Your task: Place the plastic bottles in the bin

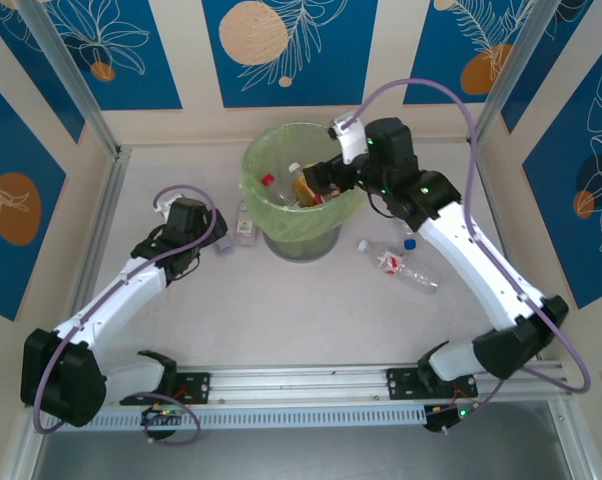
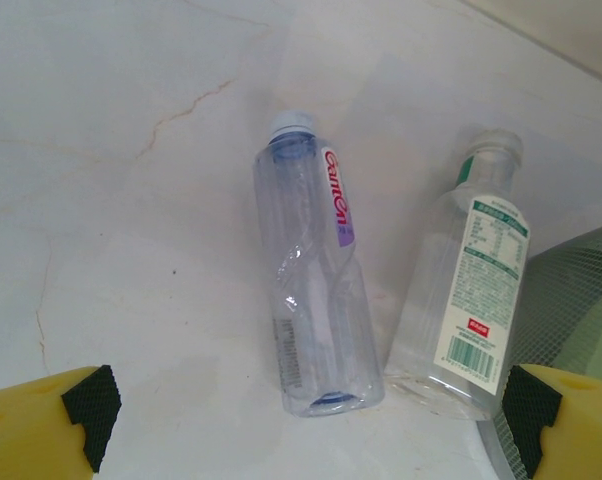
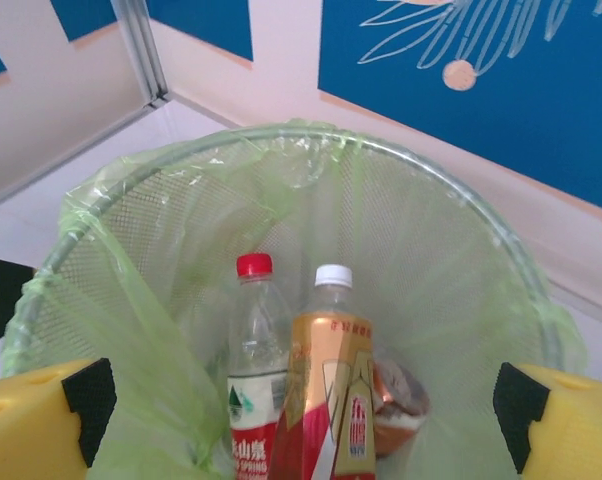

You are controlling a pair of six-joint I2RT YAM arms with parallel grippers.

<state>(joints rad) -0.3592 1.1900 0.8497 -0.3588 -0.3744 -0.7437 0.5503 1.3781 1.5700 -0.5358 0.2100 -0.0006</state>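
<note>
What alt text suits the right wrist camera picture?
A mesh bin lined with a green bag holds a clear bottle with a red cap and a gold-labelled bottle with a white cap. The open right gripper hovers above, yellow fingers at the bottom corners.

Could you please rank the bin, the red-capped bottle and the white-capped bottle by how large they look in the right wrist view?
1. The bin, by far the largest.
2. The white-capped bottle, looking broader.
3. The red-capped bottle; both reach similar heights and are cut off below, so their order is unsure.
</note>
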